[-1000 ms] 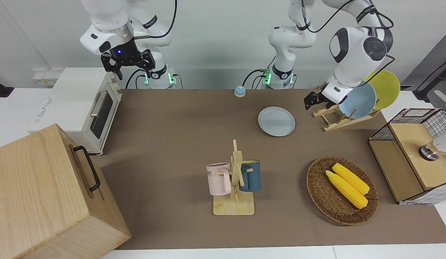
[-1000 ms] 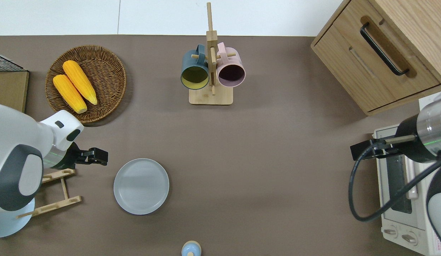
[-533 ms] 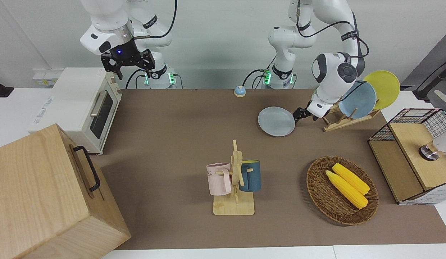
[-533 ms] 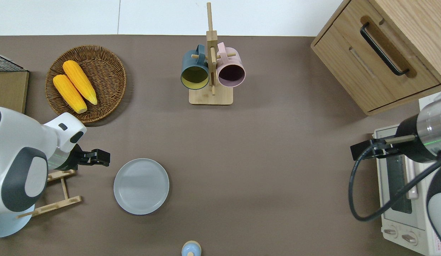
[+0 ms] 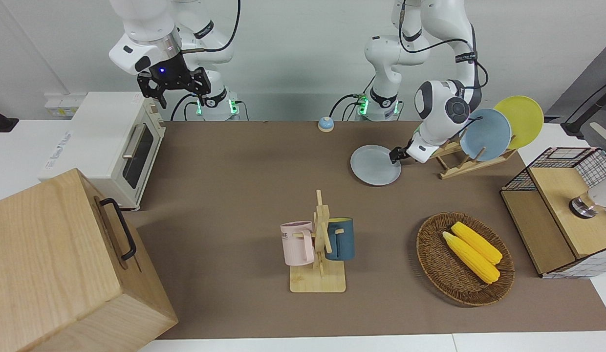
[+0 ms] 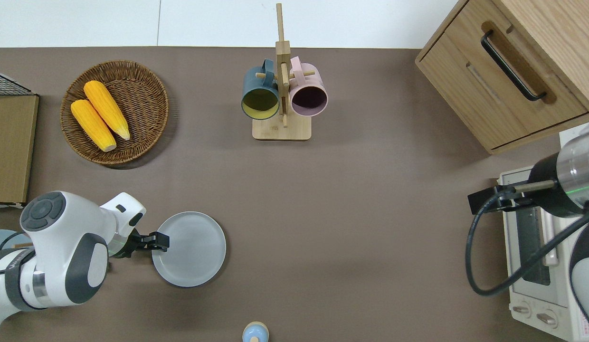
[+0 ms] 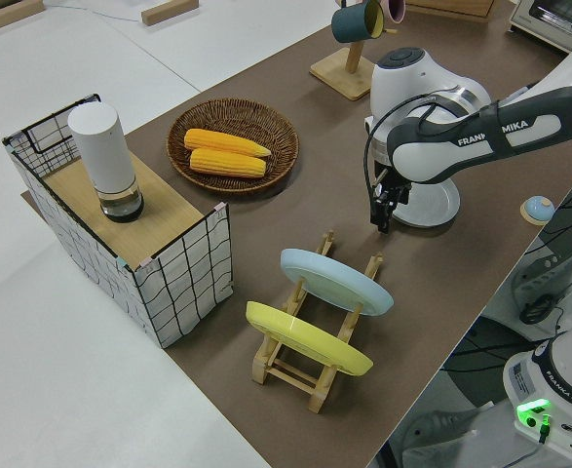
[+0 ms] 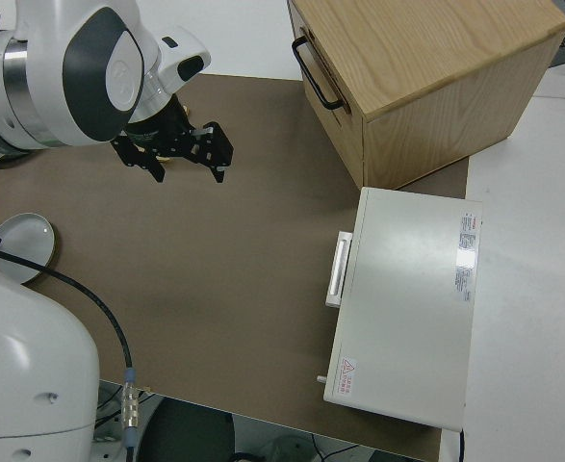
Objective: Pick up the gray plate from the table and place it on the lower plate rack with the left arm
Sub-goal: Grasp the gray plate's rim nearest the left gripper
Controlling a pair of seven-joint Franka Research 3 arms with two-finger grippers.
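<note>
Swinging down from above the lower plate rack, the left arm has brought the left gripper to the rim of the gray plate within the last second; the plate itself has not shifted. Whether the fingers are spread or pressed on the rim cannot be told.

Largest on the brown table is the wooden cabinet at the corner farthest from the robots on the right arm's end, with the white toaster oven along the same end, nearer to the robots. The right arm is parked, the right gripper with its fingers spread and empty. A wire-sided box sits at the left arm's edge, and a wicker basket with two corn cobs lies just beside it. The mug tree stands midway along the edge farthest from the robots.

The rack stands near the corner nearest the left arm's base, holding a blue plate and a yellow plate upright. The gray plate lies flat on the table beside the rack, toward the table's middle.
</note>
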